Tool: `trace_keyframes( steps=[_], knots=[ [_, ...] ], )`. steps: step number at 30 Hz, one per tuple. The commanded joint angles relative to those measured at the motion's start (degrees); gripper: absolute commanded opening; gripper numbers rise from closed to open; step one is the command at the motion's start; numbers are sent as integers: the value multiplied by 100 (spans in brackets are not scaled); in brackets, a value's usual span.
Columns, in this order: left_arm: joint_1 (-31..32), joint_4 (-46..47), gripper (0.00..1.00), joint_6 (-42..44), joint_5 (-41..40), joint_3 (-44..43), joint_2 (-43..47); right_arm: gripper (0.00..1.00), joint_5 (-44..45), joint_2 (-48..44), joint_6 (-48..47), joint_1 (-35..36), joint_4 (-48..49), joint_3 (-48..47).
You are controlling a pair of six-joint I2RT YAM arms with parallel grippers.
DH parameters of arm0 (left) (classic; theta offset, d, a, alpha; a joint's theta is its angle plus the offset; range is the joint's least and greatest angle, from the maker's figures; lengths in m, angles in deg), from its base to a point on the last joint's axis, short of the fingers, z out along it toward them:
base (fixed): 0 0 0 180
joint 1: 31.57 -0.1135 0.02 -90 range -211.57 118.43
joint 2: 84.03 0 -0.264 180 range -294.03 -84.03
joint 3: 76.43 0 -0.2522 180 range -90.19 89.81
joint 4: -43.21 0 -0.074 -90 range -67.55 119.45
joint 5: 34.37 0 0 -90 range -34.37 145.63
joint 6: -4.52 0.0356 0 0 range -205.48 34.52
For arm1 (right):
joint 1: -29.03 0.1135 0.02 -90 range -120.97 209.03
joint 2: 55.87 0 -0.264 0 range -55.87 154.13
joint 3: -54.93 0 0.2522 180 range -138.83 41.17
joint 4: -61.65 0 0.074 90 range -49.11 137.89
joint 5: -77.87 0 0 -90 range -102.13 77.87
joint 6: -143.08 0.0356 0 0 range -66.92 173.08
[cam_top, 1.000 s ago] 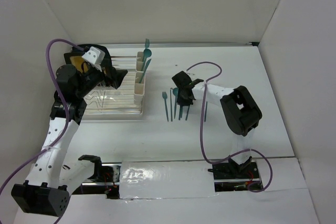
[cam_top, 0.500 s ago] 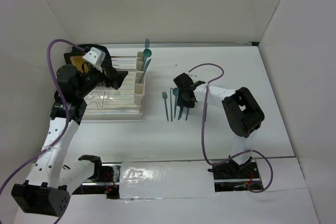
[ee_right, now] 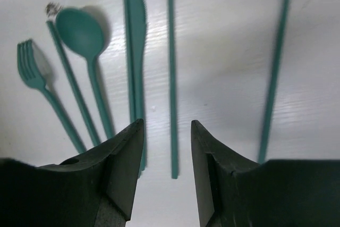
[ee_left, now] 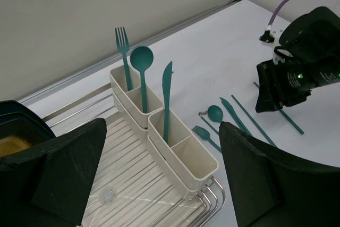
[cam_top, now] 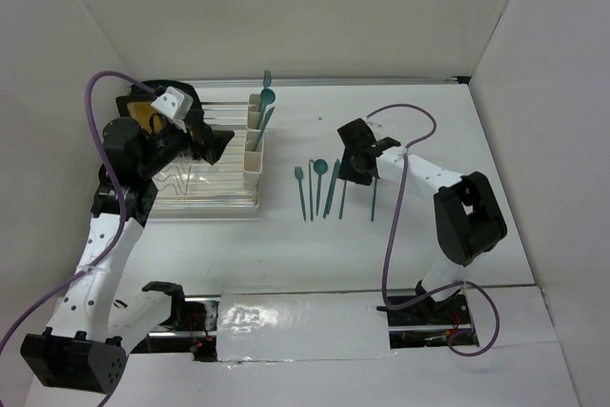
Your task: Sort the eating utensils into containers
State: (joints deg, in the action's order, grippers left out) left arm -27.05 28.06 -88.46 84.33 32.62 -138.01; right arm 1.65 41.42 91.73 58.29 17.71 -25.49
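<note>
**Loose utensils [cam_top: 320,169] lying in the middle of the tabletop [cam_top: 429,121], three more standing in the containers [cam_top: 253,176]**

A fork [ee_left: 123,41], a spoon [ee_left: 141,57] and a knife [ee_left: 167,81] are standing upright in the containers, along the right side of the dish rack [cam_top: 205,188] towards the tabletop's far left corner. A loose fork [ee_right: 32,70], loose spoon [ee_right: 79,30], loose knife [ee_right: 137,41] and thin sticks [ee_right: 171,67] are lying side by side. The right gripper [ee_right: 166,128] is hovering just above them, fingers partly apart, gripping nothing. The left gripper [cam_top: 217,140] is hanging over the rack, spread wide, empty.
</note>
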Motion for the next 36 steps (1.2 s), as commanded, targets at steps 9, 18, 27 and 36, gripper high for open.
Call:
trace_keyframes(
  steps=[9,18,27,36],
  knots=[
    [-29,-10,100,17,337,-73,-60,46,389,-703,-200,-614,-454,925],
    [-29,-28,100,-62,521,-170,-131,41,231,-607,-288,-755,-103,1400],
    [32,-327,100,105,838,-555,-245,23,-60,-387,-516,-878,388,1726],
    [831,-1363,100,-210,531,-2003,-1500,0,-762,-789,-929,-887,1057,2261]
  ],
)
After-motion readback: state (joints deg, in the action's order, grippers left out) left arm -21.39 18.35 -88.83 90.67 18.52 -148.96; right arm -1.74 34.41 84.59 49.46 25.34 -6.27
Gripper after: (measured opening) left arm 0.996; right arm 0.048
